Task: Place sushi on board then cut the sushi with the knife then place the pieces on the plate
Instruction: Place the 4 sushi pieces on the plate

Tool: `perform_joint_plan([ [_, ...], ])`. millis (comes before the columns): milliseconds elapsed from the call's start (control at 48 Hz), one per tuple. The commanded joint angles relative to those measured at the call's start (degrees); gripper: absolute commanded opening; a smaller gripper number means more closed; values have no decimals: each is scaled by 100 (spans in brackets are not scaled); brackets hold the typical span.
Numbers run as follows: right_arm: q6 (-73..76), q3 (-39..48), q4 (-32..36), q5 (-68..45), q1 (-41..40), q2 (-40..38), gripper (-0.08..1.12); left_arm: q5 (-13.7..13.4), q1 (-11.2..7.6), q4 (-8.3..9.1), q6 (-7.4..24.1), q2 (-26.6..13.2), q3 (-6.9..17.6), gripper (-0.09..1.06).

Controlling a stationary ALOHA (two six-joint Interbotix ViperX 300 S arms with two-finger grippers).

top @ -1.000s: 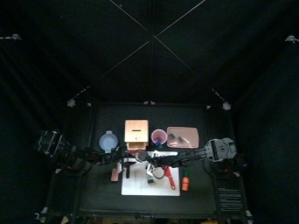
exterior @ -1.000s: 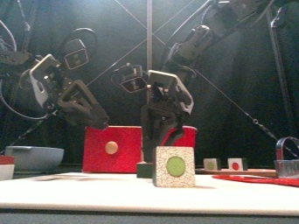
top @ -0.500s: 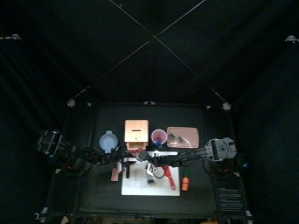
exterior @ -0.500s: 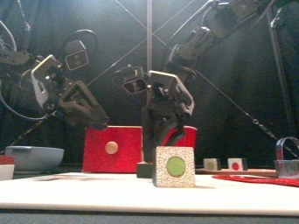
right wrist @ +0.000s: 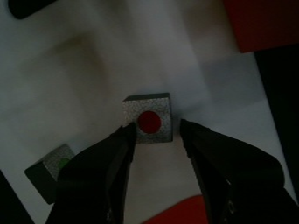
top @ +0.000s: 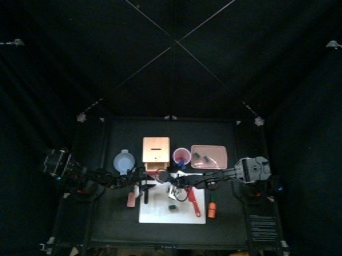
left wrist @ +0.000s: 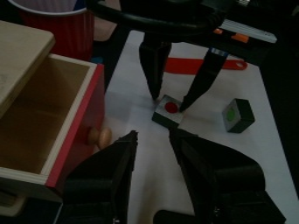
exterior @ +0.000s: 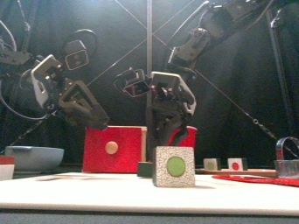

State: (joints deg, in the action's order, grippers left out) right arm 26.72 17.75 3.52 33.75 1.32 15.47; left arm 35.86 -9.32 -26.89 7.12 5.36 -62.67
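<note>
A sushi piece with a red centre [right wrist: 151, 118] lies on the white cutting board [top: 174, 213]. My right gripper [right wrist: 153, 138] hangs over it, open, one jaw on each side of the piece [left wrist: 170, 108]. A second piece with a green centre [exterior: 176, 166] stands on end nearer the board's front [left wrist: 242, 115]. My left gripper [left wrist: 162, 153] is open and holds nothing; it hovers beside the wooden box's red drawer front [left wrist: 96, 122]. A red knife [left wrist: 193, 66] lies on the board past the pieces. The pink plate [top: 210, 155] sits at the back right.
The wooden box [top: 156, 150] has its drawer pulled out. A red cup [top: 181, 155] stands between box and plate, and a blue-grey bowl [top: 124, 160] at the left. An orange toy [top: 211, 210] lies right of the board. Two small pale blocks [exterior: 223, 164] and a metal cutter [exterior: 288, 149] stand at the right.
My right gripper has stayed over the red-centred piece. The left arm and the pieces have not moved.
</note>
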Motion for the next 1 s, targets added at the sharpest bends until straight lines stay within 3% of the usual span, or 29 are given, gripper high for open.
perform_joint_plan([
  [21,-185,-123,-237,35,-44,-167,81,26,35,0,26,79,141,76],
  [1000,-325,-308,-431,-62,-18,211,81,26,26,-9,9,105,202,76],
])
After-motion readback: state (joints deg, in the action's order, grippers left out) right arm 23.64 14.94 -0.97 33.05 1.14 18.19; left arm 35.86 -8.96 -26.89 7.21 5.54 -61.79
